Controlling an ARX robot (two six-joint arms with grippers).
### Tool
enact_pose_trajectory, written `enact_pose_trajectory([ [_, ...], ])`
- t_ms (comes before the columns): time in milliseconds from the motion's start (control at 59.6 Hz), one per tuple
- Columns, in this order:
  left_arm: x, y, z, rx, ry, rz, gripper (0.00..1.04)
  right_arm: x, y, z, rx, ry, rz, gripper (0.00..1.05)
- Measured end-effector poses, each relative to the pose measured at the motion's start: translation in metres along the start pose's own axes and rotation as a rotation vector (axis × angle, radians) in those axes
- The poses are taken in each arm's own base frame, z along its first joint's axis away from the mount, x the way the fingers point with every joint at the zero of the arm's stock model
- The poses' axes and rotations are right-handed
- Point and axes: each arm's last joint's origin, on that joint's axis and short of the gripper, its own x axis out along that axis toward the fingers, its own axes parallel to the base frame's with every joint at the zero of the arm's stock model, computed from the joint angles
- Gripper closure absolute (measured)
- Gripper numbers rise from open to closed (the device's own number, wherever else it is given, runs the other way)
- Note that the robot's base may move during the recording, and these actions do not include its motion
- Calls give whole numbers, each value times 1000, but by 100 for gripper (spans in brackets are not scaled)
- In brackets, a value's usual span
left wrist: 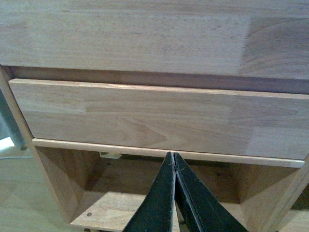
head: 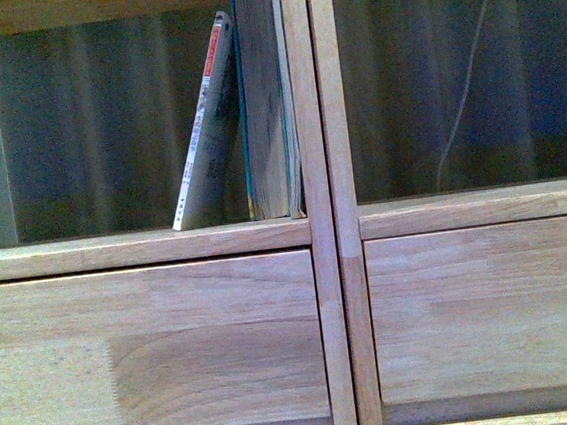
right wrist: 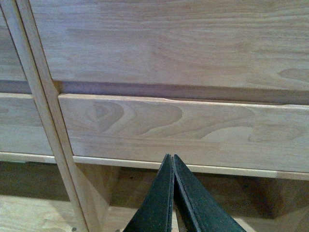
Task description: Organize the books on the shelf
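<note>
In the front view the wooden shelf (head: 325, 269) fills the picture. Two books stand in its left compartment. The thick teal book (head: 265, 104) is upright against the central double upright. The thin white paperback (head: 205, 130) with a red-marked spine leans to the right against it. Neither arm shows in the front view. My left gripper (left wrist: 173, 155) is shut with nothing in it, pointing at a drawer front (left wrist: 159, 121) above a low open compartment. My right gripper (right wrist: 172, 157) is shut and empty too, facing another drawer front (right wrist: 183, 128).
A light cable (head: 463, 95) hangs behind the right compartment. Below the drawer fronts are open bottom compartments (left wrist: 120, 193). The double upright (right wrist: 48, 121) runs past the right gripper's view. Pale floor (left wrist: 14, 188) lies beside the unit.
</note>
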Motion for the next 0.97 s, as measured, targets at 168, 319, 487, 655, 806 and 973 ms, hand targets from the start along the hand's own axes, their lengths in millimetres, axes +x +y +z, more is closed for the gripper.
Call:
enact_pose_trajectory([
  [168,-1,0,0,0,-5,0,102,0,0,0,0,0,0,102],
  [319,-1,0,0,0,-3,0,102,0,0,0,0,0,0,102],
  [487,-1,0,0,0,-3,0,97,0,0,0,0,0,0,83],
  [655,-1,0,0,0,-3,0,69,0,0,0,0,0,0,55],
  [806,-1,0,0,0,-3,0,44,0,0,0,0,0,0,32],
  [973,-1,0,0,0,-3,0,14,0,0,0,1,0,0,6],
])
